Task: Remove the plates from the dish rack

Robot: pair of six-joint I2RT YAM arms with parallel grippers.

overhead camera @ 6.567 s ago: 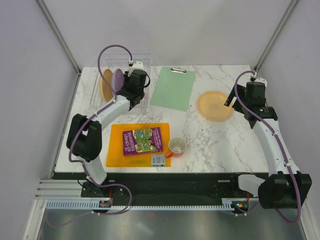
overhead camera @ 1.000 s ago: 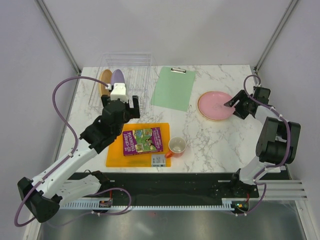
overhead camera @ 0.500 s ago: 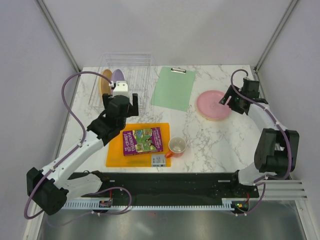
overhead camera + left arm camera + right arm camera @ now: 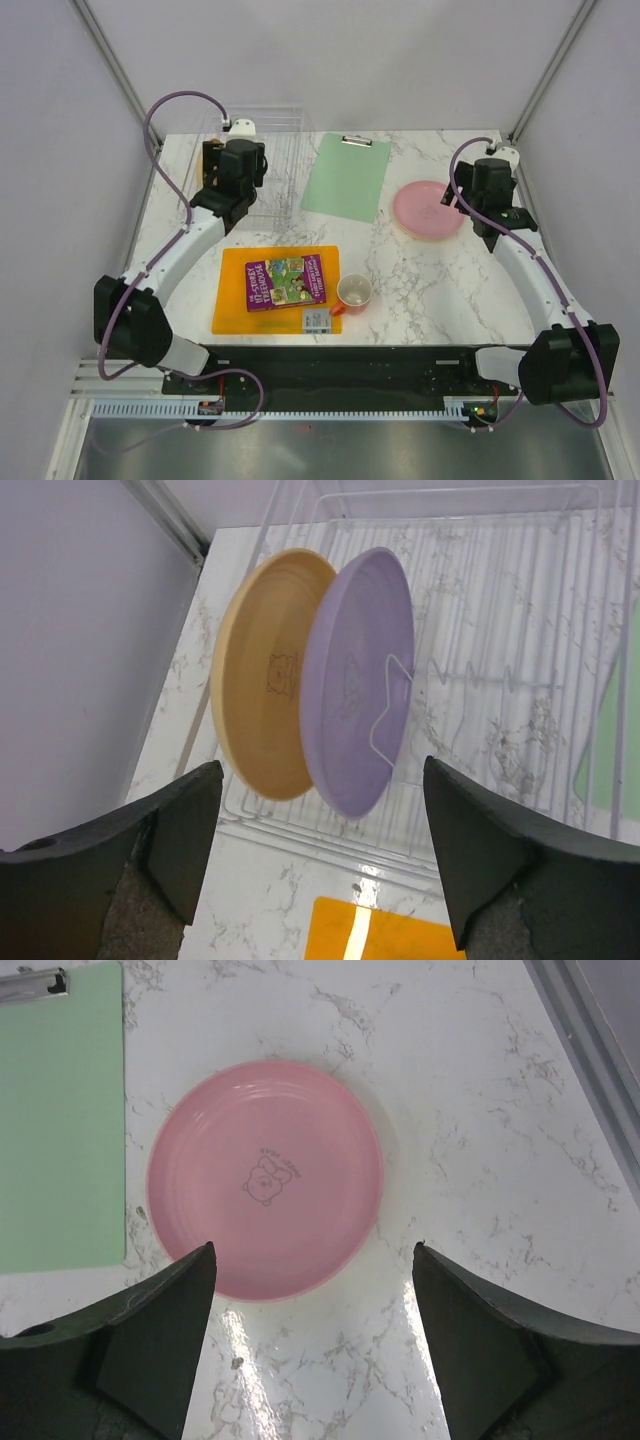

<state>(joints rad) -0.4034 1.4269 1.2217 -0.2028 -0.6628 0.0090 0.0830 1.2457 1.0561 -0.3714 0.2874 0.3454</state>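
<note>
Two plates stand upright in the clear dish rack (image 4: pixel 500 610), a yellow-orange plate (image 4: pixel 262 690) and beside it a lilac plate (image 4: pixel 355 680). My left gripper (image 4: pixel 322 770) hovers just short of their lower edges, open, with nothing between its fingers. From above, the left gripper (image 4: pixel 232 165) covers part of the dish rack (image 4: pixel 285 160) and hides most of both plates. A pink plate (image 4: pixel 265 1180) lies flat on another yellow-orange plate at the right. Above its near rim hangs my right gripper (image 4: pixel 312 1250), open and empty. The top view shows the pink plate (image 4: pixel 428 208) left of the right gripper (image 4: pixel 487 190).
A green clipboard (image 4: pixel 347 178) lies between the rack and the pink plate. An orange cutting board (image 4: pixel 230 300) near the front carries a purple book (image 4: pixel 287 281) and a small box (image 4: pixel 317 320). An orange cup (image 4: pixel 354 291) stands at its right edge.
My left gripper has shifted a little at the rack, over the two standing plates. My right gripper has barely moved above the pink plate, which stayed put.
</note>
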